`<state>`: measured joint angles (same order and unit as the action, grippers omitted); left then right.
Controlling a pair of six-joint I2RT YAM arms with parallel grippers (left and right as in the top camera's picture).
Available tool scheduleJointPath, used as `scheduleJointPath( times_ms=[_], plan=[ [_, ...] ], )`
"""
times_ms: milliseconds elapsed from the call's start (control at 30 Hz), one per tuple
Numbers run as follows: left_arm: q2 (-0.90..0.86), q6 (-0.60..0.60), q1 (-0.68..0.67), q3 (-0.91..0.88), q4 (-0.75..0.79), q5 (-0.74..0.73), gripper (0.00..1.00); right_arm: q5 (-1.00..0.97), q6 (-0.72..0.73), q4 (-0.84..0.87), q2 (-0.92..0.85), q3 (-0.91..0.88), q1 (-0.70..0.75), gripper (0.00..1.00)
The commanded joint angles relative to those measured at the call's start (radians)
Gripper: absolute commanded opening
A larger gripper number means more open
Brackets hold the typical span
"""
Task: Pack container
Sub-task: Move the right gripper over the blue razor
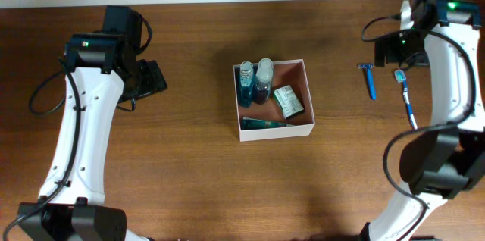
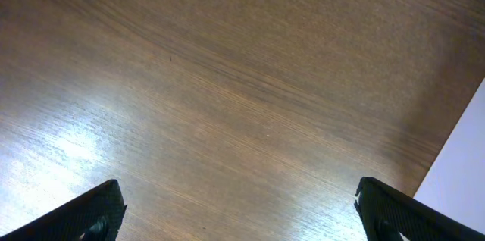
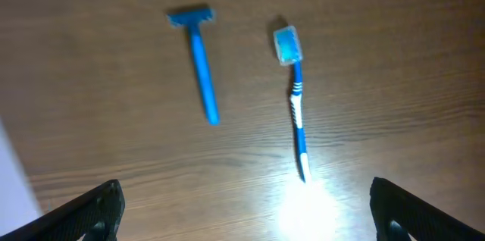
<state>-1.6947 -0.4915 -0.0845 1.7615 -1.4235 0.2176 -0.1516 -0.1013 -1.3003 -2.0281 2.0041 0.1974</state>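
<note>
The box (image 1: 279,129) sits in the middle of the brown wood tabletop (image 1: 189,180). It is square, with thin white walls and a pinkish inside, and its top is open. Four things lie in it. Two blue bottles (image 1: 246,82) stand side by side in the 11 o'clock corner, touching each other. A small green-and-white pack (image 1: 288,101) lies at the 3 o'clock side. A long teal thing (image 1: 265,122) lies flat along the 6 o'clock wall; it is too small to tell what it is.

At 3 o'clock from the box, well apart from it, two things lie on the bare wood. One is a blue razor (image 3: 198,63) and the other is a blue-and-white toothbrush (image 3: 295,97). They lie near each other but do not touch. Each has its head at 12 o'clock and its handle going to 6 o'clock. The razor is the one nearer the box.

The right fingers (image 3: 91,211) hang over these two things. They are spread wide and hold nothing.

The left fingers (image 2: 91,211) are at 9 o'clock from the box, well apart from it. They are spread wide too, with only bare wood under them
</note>
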Motion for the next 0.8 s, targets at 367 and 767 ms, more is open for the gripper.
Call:
scheduleJointPath(
  times_ms=[367, 767],
  plan=[
    [-0.008, -0.009, 0.002, -0.004, 0.002, 0.008, 0.99, 0.115, -0.163, -0.018, -0.196, -0.003, -0.001, 0.98],
    [-0.008, -0.009, 0.002, -0.004, 0.002, 0.008, 1.00, 0.223, -0.239, 0.011, -0.205, -0.003, 0.000, 0.98]
  ],
)
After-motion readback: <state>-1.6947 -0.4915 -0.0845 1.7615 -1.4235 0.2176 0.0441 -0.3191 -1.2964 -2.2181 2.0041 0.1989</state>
